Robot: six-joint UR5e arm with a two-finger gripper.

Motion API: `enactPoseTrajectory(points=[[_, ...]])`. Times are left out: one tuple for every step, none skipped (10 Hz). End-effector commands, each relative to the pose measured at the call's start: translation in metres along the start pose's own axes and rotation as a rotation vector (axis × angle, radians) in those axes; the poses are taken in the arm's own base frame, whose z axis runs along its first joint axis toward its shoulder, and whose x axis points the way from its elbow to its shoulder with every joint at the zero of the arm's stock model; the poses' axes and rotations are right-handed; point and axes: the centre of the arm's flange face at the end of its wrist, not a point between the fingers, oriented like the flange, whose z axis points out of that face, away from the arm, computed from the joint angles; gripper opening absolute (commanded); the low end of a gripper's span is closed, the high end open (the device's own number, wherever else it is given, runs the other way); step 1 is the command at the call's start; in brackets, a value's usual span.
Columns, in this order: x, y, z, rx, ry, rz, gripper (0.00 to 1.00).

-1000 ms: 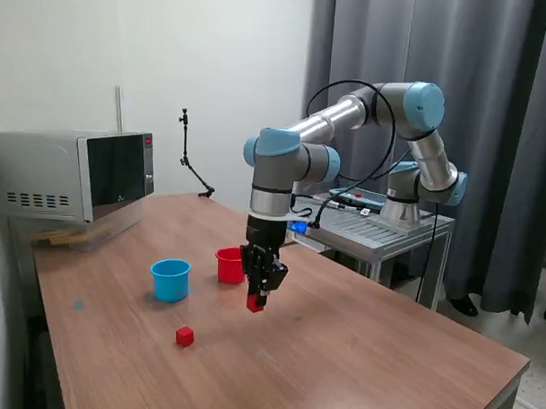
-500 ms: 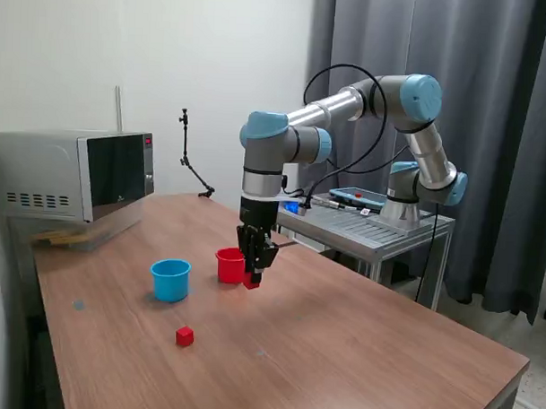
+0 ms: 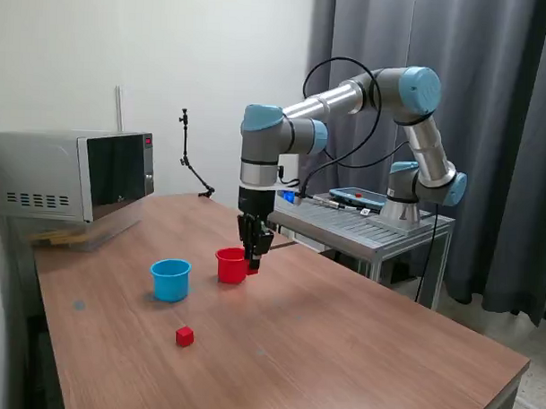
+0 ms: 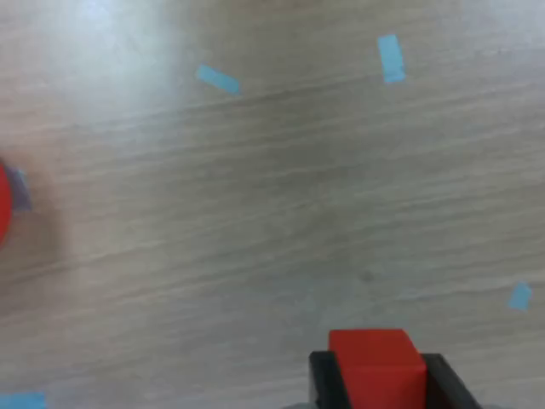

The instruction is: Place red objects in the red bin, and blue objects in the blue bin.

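Observation:
My gripper [image 3: 252,261] is shut on a small red cube [image 4: 376,365], held above the table clear of the red cup [image 3: 230,265], on the side toward the exterior view's right. In the wrist view the cube sits between the two black fingers [image 4: 328,379], and a sliver of the red cup's rim [image 4: 3,204] shows at the frame's edge. A second red cube [image 3: 185,336] lies on the table nearer the camera. The light blue cup [image 3: 170,279] stands at the exterior view's left of the red cup. No blue cubes are in view.
A microwave [image 3: 72,173] sits at the table's far corner on the exterior view's left. A metal side table [image 3: 380,228] holding the arm's base and a tray stands behind. Small blue tape marks [image 4: 217,78] dot the wooden tabletop.
The gripper has carried the red cube up and toward the red cup, still over the open table and clear of the cup.

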Motion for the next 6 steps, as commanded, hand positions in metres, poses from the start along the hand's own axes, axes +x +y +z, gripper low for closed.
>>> enactPoseTrajectory(points=[[-0.022, -0.009, -0.002, 0.019, -0.004, 0.041, 0.00], [-0.025, -0.015, -0.002, 0.026, -0.006, 0.044, 0.00], [-0.037, -0.019, -0.002, 0.036, -0.007, 0.058, 0.00], [-0.045, -0.023, -0.006, 0.037, -0.007, 0.070, 0.00], [-0.052, -0.023, -0.007, 0.040, -0.008, 0.079, 0.00], [-0.062, -0.024, -0.011, 0.039, -0.006, 0.092, 0.00]])
